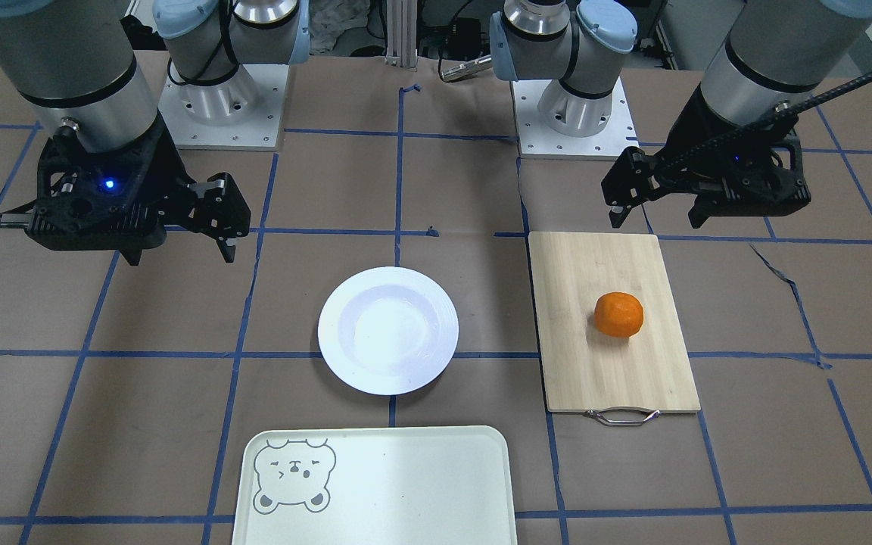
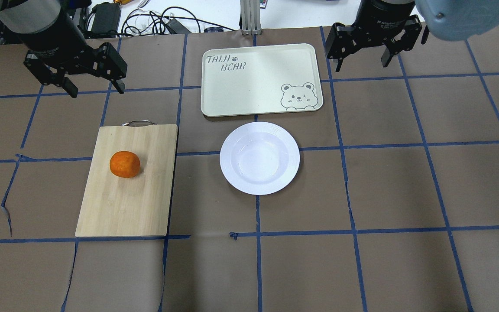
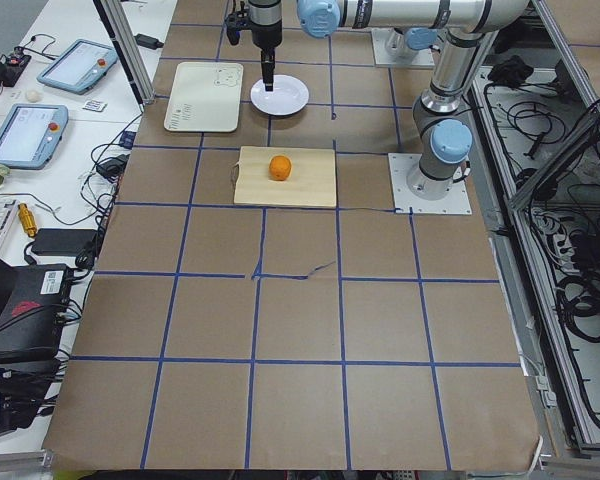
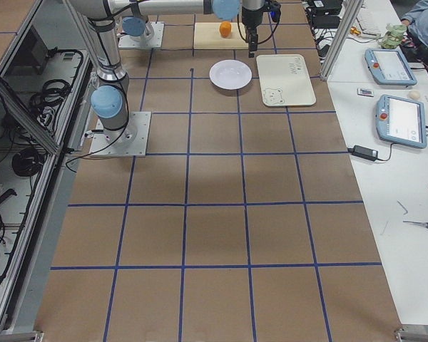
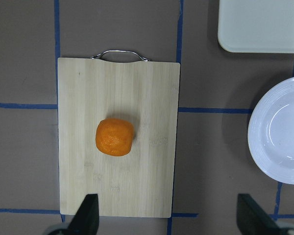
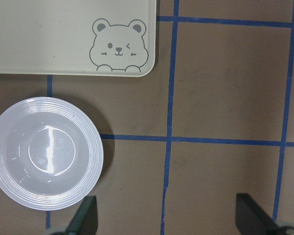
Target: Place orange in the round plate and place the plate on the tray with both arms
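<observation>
- Brown paper, marked into squares by blue tape, covers the table (image 2: 362,195); the two arm bases are bolted on at the robot's side.
- On the robot's left lies a light wooden cutting board (image 2: 124,203), its metal handle (image 2: 138,123) pointing away from the robot.
- The orange (image 2: 124,164) sits on that board, in the half nearer the handle, clear of every edge and touched by nothing.
- The round plate (image 2: 259,158) rests flat on the paper near the table's middle, well apart from the board; its glossy white well holds nothing.
- The tray (image 2: 254,82) lies just beyond the plate on the side away from the robot, with a narrow strip of paper between them. A grey bear face (image 2: 300,95) is drawn in the corner towards the robot's right, and "TAIJI BEAR" lettering (image 2: 226,63) sits in the opposite corner.
- The left gripper (image 2: 97,89) hangs above the table, high over the board, with its fingers (image 5: 88,218) spread wide and nothing between them.
- The right gripper (image 2: 362,63) hangs on the other side, high over the paper beside the plate, its fingers (image 6: 85,215) likewise spread wide and holding nothing.
- Beyond the table, cables trail along a white bench, where two tablet-like pendants (image 3: 75,65) lie.
</observation>
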`<state>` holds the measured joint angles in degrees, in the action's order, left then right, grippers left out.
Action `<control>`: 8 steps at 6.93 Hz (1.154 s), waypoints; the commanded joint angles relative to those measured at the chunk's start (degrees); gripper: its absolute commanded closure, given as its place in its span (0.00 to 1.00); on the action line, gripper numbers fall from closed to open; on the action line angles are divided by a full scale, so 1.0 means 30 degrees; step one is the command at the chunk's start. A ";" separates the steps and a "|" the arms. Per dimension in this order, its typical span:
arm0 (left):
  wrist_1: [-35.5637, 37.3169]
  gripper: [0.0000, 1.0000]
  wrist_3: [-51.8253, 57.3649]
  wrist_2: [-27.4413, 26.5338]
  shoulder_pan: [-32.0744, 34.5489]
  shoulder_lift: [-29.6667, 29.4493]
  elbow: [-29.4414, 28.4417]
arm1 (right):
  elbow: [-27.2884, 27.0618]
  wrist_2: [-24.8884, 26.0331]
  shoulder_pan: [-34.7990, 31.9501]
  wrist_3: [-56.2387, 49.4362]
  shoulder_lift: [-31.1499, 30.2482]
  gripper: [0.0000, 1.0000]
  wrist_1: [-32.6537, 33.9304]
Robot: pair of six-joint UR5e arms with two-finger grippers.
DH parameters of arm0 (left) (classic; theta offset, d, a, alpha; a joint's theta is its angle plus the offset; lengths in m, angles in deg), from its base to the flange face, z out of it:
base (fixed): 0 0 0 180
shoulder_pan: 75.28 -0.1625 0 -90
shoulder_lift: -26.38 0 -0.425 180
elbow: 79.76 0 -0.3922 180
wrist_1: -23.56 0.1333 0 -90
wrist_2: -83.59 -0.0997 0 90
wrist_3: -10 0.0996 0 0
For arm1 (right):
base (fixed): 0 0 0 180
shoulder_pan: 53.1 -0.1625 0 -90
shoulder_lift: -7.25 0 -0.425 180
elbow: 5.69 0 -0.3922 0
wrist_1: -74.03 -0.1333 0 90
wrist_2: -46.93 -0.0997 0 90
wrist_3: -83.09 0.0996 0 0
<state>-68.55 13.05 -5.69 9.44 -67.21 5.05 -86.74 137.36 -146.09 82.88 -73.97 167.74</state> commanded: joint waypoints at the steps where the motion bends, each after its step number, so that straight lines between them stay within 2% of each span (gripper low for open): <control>1: 0.0001 0.00 -0.0020 -0.0004 0.0029 -0.0003 0.0001 | -0.0084 0.0031 0.0000 -0.0018 -0.0029 0.00 -0.0005; 8: 0.0177 0.00 0.0038 0.0142 0.0029 -0.0062 0.0001 | -0.0084 0.0148 0.0088 -0.0311 0.0000 0.00 0.0141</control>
<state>-68.03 13.15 -5.31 9.53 -67.39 5.12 -86.99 137.73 -145.83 82.01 -73.97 168.18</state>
